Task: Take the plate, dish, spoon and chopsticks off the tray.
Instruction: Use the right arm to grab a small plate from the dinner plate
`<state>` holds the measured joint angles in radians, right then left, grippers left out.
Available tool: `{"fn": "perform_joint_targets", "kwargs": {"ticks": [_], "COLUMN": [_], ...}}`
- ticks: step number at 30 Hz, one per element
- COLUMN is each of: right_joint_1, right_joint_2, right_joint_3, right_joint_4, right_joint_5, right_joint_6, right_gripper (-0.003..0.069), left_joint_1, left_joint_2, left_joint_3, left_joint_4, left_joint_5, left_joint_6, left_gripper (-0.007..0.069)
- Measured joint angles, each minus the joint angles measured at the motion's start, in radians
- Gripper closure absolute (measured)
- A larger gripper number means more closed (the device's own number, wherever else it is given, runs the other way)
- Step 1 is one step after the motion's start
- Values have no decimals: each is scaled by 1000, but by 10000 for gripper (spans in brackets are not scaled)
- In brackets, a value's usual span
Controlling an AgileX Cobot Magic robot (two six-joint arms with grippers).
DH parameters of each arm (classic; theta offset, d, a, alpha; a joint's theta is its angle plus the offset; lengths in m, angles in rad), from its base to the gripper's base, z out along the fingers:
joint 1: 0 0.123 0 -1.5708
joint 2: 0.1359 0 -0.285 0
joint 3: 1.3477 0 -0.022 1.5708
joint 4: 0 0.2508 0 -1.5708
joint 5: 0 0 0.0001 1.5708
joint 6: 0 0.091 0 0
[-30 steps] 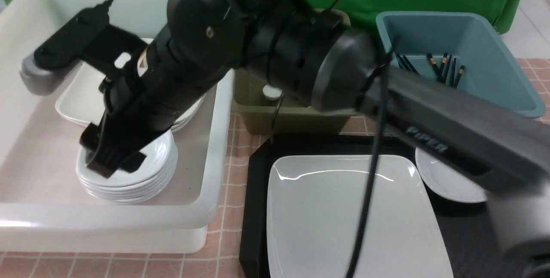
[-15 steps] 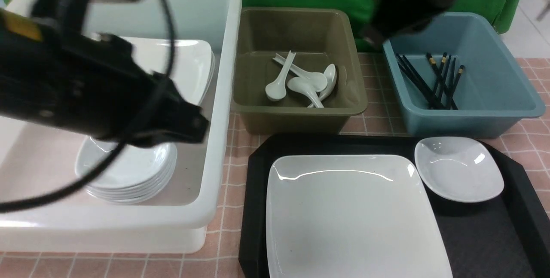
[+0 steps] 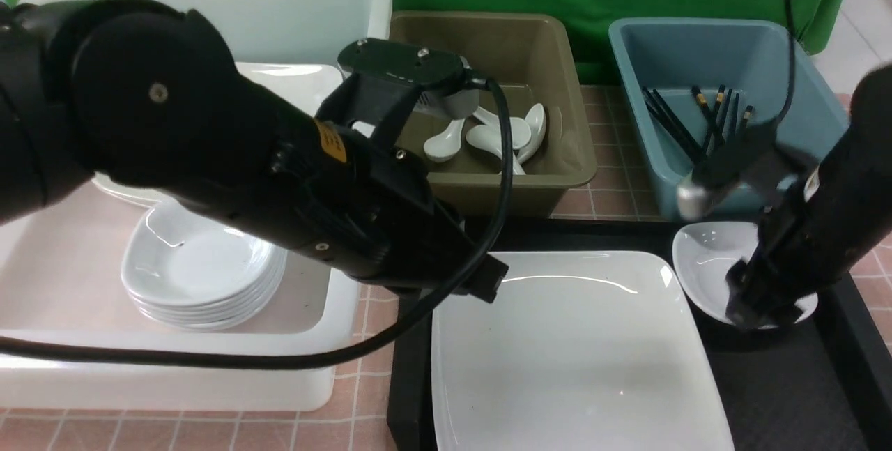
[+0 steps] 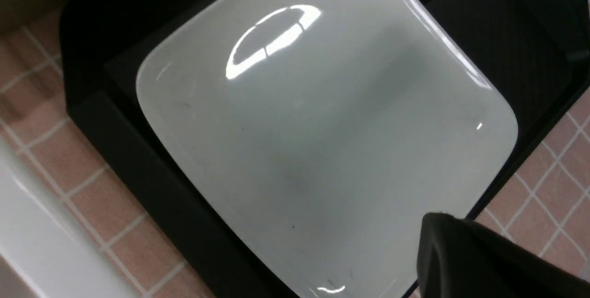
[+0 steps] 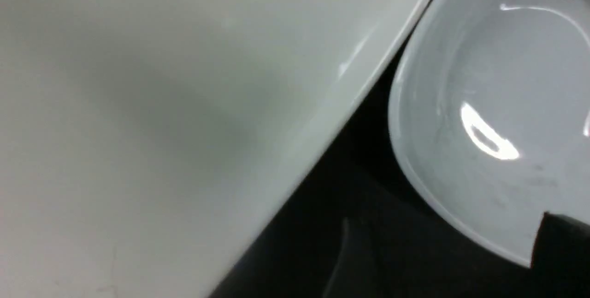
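- plate [image 3: 571, 353]: lies flat on the near-left part of the tray [image 3: 780, 395] and runs off the frame's near edge. It is glossy with a low rim, so I judge it hard to pinch and likely to skid.
- left claw [image 3: 481, 284]: jaws together, holding nothing, at the plate's far-left corner. Closed like this it can only shove, and a push could slide the plate into the dish [image 3: 704, 263].
- right claw [image 3: 759, 308]: low over the near rim of the dish at the tray's far-right corner. It is apart, not clamped. One finger [image 5: 562, 247] sits at the rim, and an edge pinch may tip or drop the dish.
- The dish is just beside the plate, with a narrow gap between them.
- The left arm and its cable [image 3: 279, 360] hang over the white tub [image 3: 174, 367] and the dish stack [image 3: 202, 277], risking a snag and blocking the way in there.
- counter [image 3: 334, 430]: the olive tub [image 3: 557, 179] at the far edge holds spoons [image 3: 502, 134].
- The blue tub [image 3: 808, 67] holds chopsticks [image 3: 697, 127]. No spoon or chopsticks are seen on the tray.
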<state>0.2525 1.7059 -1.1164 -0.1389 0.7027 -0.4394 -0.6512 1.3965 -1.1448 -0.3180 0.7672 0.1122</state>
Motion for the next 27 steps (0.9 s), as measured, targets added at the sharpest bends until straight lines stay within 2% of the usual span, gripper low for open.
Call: {"fn": "perform_joint_targets", "kwargs": {"ticks": [8, 11, 13, 16, 17, 21, 25, 27], "right_joint_1": [0, 0, 0, 1, 2, 8, 25, 40], "right_joint_2": [122, 148, 159, 160, 154, 124, 22, -46], "right_joint_3": [26, 26, 26, 22, 18, 16, 16, 17], "right_joint_4": [-28, -59, -87, -117, -123, -128, -127, -101], "right_joint_5": [-93, -127, -141, -152, -155, -151, -104, -70], "right_joint_6": [-16, -16, -15, -22, -26, -34, -22, -5], "right_gripper": [110, 136, 198, 386, 414, 454, 580, 582], "left_joint_1": [0, 0, 0, 0, 0, 0, 0, 1], "left_joint_2": [0, 0, 0, 0, 0, 0, 0, 0], "left_joint_3": [0, 0, 0, 0, 0, 0, 0, -3], "left_joint_4": [22, 23, 24, 25, 25, 26, 58, 80], "left_joint_5": [0, 5, 9, 11, 11, 10, 1, -5], "left_joint_6": [3, 3, 4, 4, 4, 4, -15, -35], "left_gripper": [627, 627, 627, 627, 627, 627, 627, 627]}}
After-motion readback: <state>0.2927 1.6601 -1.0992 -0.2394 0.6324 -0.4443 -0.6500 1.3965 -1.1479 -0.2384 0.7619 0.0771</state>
